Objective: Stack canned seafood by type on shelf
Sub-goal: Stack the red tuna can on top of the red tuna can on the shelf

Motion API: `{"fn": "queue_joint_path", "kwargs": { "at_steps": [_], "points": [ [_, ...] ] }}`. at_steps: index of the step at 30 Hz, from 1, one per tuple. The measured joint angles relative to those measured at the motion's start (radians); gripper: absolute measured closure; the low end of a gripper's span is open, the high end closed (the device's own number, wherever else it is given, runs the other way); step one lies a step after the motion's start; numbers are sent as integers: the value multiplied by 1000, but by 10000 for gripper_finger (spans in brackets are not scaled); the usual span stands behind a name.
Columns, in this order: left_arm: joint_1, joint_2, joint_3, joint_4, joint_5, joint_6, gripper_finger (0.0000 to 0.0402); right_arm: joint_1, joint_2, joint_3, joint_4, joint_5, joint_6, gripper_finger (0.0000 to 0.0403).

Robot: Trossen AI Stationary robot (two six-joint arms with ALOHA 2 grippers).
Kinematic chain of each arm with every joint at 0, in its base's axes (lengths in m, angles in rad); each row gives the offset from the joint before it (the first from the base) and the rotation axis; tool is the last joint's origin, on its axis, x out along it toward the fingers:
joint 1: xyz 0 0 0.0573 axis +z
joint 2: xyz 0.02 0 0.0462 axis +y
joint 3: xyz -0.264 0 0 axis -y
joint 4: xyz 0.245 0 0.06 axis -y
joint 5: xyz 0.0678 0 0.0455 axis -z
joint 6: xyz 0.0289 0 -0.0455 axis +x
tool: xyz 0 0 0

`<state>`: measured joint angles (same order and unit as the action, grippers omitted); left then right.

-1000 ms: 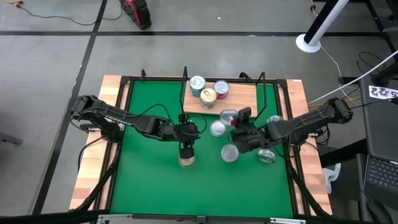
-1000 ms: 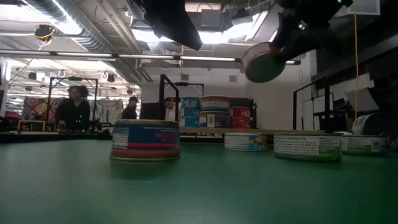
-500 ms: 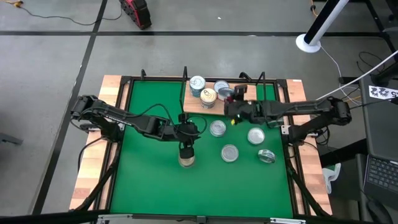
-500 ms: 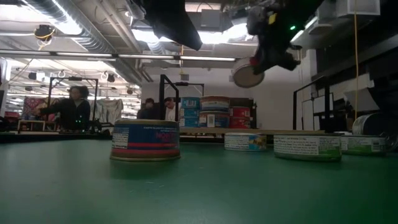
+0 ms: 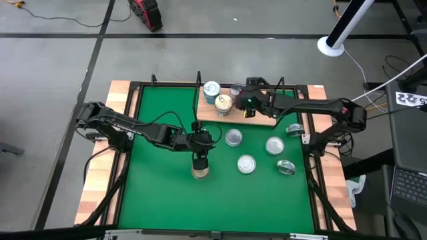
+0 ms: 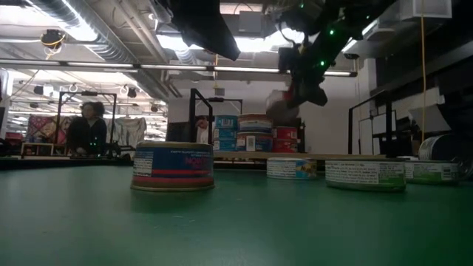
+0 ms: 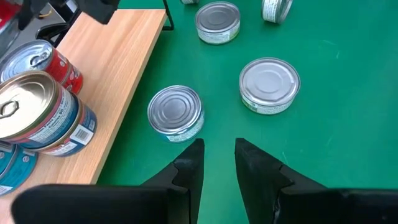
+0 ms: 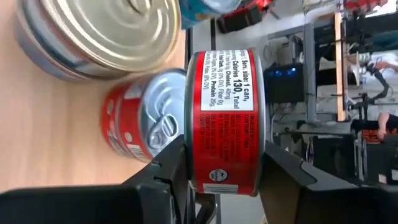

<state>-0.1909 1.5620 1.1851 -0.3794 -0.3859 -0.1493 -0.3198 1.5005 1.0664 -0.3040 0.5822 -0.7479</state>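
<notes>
The light-wood shelf [image 5: 263,110] stands at the mat's far side and bears a teal tin [image 5: 211,90], a gold-lidded tin [image 5: 223,103] and a red tin [image 5: 237,93]. My right gripper [image 5: 245,105] is above the shelf, just right of that red tin [image 8: 146,127], shut on another red tin [image 8: 227,121]. My left gripper [image 5: 200,157] hovers open and empty at mid-mat [image 7: 214,165]. Just on its near side a blue-and-pink tin [image 6: 174,166] stands flat on the mat. My right gripper pinches the red tin between its two fingers [image 8: 168,162], one on each flat face. The side label [image 8: 227,93] shows between them. The tin stands on edge in the hold, lifted clear above the shelf board, next to the red tin that stands there.
Loose silver-lidded tins lie on the green mat right of centre [image 5: 233,137] [image 5: 274,145] [image 5: 247,163], and one [image 5: 285,167] near the right rail. Black wire rails [image 5: 283,90] frame the shelf. Pale planks [image 5: 100,187] edge the mat. People show in the room beyond [image 6: 87,129].
My right gripper has carried the red tin from above the mat's right side toward the far edge and a little left, until it is above the shelf beside the red tin. The tin has stayed lifted clear in the hold.
</notes>
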Motion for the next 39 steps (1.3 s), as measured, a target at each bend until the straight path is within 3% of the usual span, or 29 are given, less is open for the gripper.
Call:
{"fn": "queue_joint_path", "kwargs": {
  "at_steps": [23, 39],
  "points": [
    [0, 0, 0, -2, 0, 2, 315, -113, 70, 0, 83, -82, -50, 260],
    [0, 0, 0, -2, 0, 1, 315, -113, 76, 1, 73, -95, -44, 260]
  ]
}}
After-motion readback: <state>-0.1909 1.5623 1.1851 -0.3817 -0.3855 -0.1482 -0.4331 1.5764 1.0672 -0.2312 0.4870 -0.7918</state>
